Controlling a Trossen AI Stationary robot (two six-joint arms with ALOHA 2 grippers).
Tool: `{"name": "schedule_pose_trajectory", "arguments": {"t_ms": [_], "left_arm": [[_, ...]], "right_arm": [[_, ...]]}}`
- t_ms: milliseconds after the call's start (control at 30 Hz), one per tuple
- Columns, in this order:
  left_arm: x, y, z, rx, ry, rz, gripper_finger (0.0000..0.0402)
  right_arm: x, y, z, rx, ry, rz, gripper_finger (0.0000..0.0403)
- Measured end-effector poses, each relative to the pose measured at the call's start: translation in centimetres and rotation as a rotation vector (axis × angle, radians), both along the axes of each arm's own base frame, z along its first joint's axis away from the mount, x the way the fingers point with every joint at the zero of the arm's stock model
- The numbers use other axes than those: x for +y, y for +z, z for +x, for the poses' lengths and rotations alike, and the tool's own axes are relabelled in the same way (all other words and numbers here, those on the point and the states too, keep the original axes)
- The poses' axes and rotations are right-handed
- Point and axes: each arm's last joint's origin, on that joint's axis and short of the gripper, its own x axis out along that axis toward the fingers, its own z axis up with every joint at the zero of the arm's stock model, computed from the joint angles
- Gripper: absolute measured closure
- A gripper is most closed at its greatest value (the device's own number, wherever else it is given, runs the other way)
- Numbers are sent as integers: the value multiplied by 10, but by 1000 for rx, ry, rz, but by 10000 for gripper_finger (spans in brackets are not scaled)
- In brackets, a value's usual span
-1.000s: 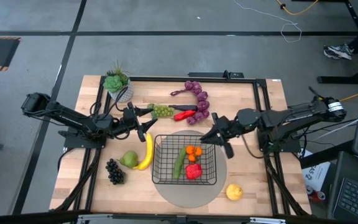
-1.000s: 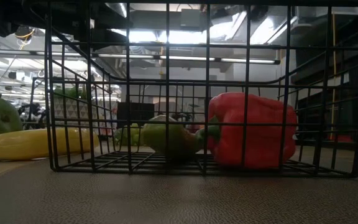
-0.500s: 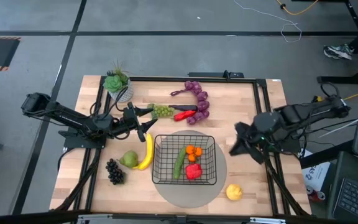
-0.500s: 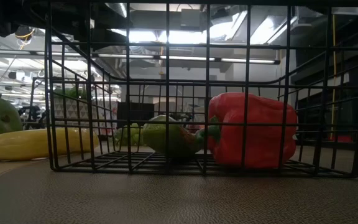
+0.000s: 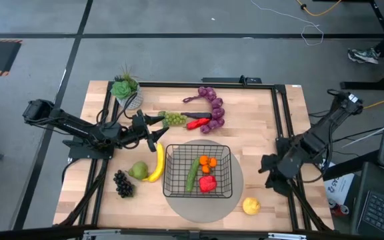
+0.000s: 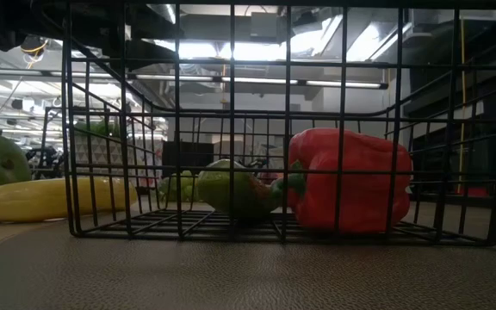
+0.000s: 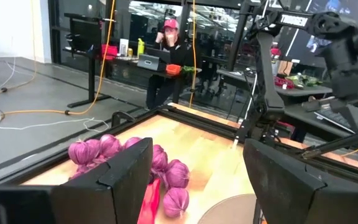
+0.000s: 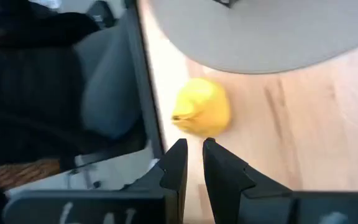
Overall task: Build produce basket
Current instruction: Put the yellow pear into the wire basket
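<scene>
Beside lemon, right gripper, nearly closed

You are looking at two dark, jointed arms; the left gripper is showing broad black fingers, the right gripper the same kind.

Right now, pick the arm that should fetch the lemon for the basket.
Right. The right hand sits over the table's right side, its fingers nearly closed, nearest the lemon. The left hand is open across the basket, beside the green grapes.
</scene>
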Motion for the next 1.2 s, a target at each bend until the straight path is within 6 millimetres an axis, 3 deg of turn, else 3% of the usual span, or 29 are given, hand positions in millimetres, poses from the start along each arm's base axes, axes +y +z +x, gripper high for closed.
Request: {"name": "schedule_pose_trajectory", "arguments": {"t_ms": [367,867,1200], "left_arm": [[-2,0,1,-3,-70,9,154],[-2,0,1,1,-68,19,154],[-2,0,1,1,-67,20,154]], "right_arm": [[14,-43,1,55,-71,-197,350],[24,-64,12,83,-89,-282,348],[26,-68,14,103,-85,-285,273]]}}
